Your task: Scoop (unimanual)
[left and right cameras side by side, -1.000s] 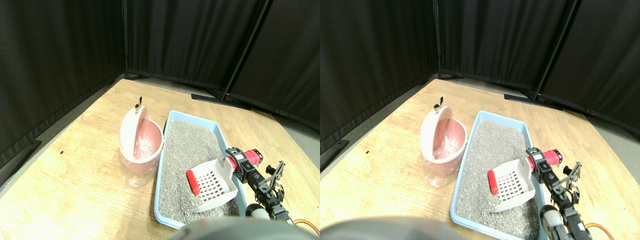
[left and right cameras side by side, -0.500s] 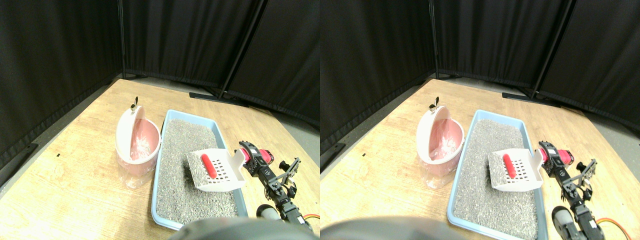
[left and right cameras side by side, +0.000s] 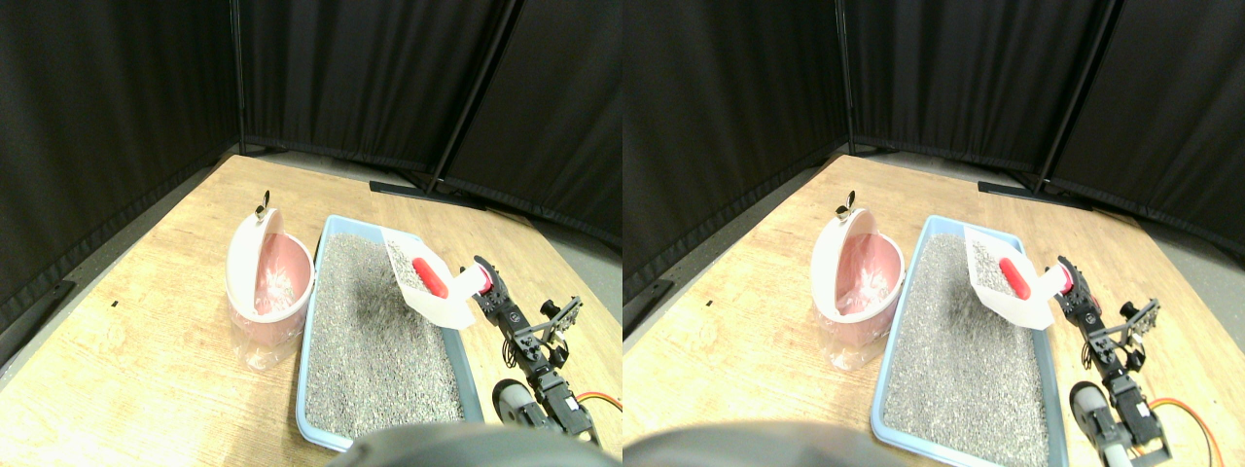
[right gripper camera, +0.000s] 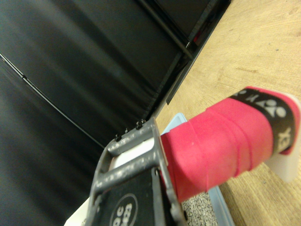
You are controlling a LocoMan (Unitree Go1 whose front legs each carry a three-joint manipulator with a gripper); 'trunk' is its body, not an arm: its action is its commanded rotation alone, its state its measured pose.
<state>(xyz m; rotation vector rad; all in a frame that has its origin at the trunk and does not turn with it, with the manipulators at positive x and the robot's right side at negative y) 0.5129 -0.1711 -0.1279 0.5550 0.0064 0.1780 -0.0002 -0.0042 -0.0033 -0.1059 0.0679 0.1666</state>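
Observation:
A white slotted scoop (left and right cameras side by side: 433, 292) hangs tilted above the far right part of the blue litter tray (left and right cameras side by side: 307, 342). A red cylinder (left and right cameras side by side: 429, 276) and some grey litter lie in it. My right gripper (left and right cameras side by side: 482, 281) is shut on the scoop's red wrapped handle (right gripper camera: 221, 141), just right of the tray's rim. In the wrist view that handle runs out beside the dark jaw frame (right gripper camera: 134, 172), with the tray's blue rim (right gripper camera: 219, 206) under it. Grey litter (left and right cameras side by side: 374, 331) fills the tray. A pink bin (left and right cameras side by side: 275, 282) with its white lid (left and right cameras side by side: 242, 261) swung open stands left of the tray.
Everything stands on a wooden table. Black curtains (left and right cameras side by side: 370, 78) close off the back and left, with a dark stand foot (left and right cameras side by side: 428, 195) behind the tray. The manipulator's arm and orange cable (left and right cameras side by side: 545, 389) lie right of the tray.
The scoop has risen out of the litter and swung toward the tray's far right end, carrying the red cylinder. The gripper rose and moved away with it.

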